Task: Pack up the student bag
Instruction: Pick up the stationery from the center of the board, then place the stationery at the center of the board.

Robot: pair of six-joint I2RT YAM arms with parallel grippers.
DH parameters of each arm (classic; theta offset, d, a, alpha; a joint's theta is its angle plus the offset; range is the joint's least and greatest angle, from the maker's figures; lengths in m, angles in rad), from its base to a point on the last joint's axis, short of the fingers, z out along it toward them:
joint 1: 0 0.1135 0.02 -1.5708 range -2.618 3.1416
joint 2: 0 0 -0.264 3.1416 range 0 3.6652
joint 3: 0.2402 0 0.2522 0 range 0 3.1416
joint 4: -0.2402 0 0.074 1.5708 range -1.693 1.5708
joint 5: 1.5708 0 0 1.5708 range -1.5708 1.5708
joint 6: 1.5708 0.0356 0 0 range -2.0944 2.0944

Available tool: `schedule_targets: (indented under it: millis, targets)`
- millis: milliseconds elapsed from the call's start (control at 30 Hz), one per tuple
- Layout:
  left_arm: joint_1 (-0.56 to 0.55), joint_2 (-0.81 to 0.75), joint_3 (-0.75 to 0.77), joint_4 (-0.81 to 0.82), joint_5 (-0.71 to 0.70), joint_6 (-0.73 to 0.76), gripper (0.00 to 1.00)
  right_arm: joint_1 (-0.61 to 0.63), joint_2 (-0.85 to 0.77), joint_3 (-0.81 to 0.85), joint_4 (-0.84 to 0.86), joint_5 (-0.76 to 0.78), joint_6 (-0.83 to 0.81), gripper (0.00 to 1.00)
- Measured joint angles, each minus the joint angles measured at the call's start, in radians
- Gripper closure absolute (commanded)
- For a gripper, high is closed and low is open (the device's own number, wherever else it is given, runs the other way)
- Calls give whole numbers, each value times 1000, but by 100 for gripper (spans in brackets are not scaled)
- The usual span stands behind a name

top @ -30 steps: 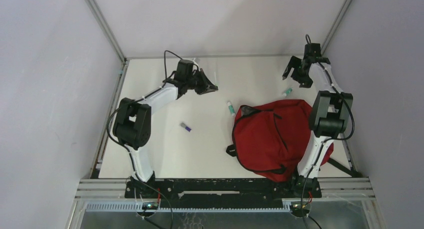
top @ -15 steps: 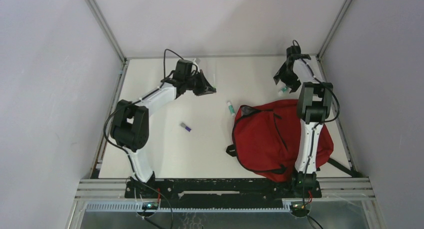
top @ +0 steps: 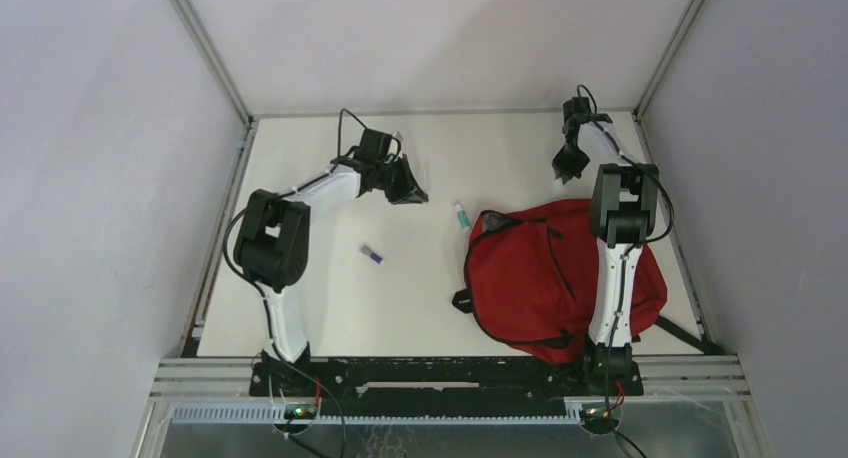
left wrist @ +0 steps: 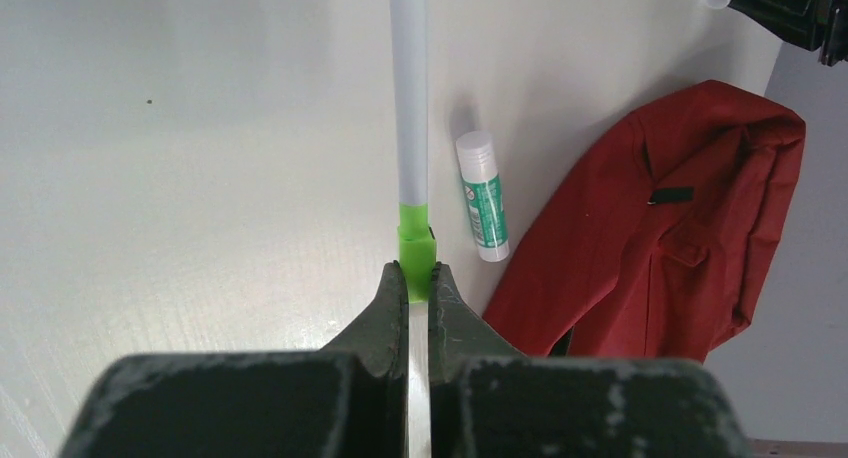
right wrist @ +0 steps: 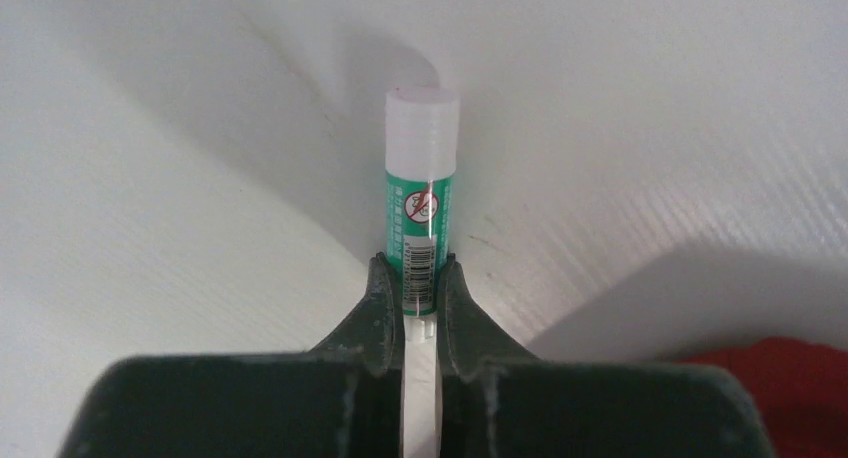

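Red fabric takes up most of the near right part of the table: the student bag lies slumped there, its bottom toward the right and its top toward the left, with the right arm stretched over it. Whether its zip is open I can't tell from here. Up by the far right corner, the right gripper has pinched its jaws onto the lower end of a green-and-white glue stick, the held glue stick, whose long axis runs straight out along the fingers, white cap pointing away from the wrist. The bag sits just nearward of that gripper, so I'd say the carry is a short pull back toward the near edge, and the right arm is plainly the nearer of the two. Farther out, around the middle of the far half, the left gripper is clamped tight on the green band of a long white pen, which also points straight ahead of its fingers; the bag lies off to its right. By count: one bag; two glue sticks, the second being the loose glue stick lying just beside the bag's far left shoulder; one pen; and one small purple-ended item alone mid-table, too small to name.
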Motion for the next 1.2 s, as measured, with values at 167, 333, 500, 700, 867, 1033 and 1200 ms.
schedule_targets:
  millis: [167,333,500,700,867,1033,1200]
  targets:
    - [0,-2,0,-1,1,0,100,5,-17,-13,26,-24,-26,100]
    - [1,-66,-25,0,2,0,100,48,-197,-150,80,-72,-87,100]
    - [27,-289,-200,18,2,-11,100,246,-460,-227,158,-107,-122,100]
    - [152,-555,-420,-15,-80,-36,100,591,-548,-304,243,-142,-124,100]
    - [185,-729,-500,-68,-160,-35,100,740,-440,-377,243,-133,-100,100]
    - [184,-803,-505,-73,-177,-32,100,814,-354,-423,231,-83,-79,99]
    - [184,-805,-505,-79,-177,-24,100,846,-341,-457,236,-51,-52,68]
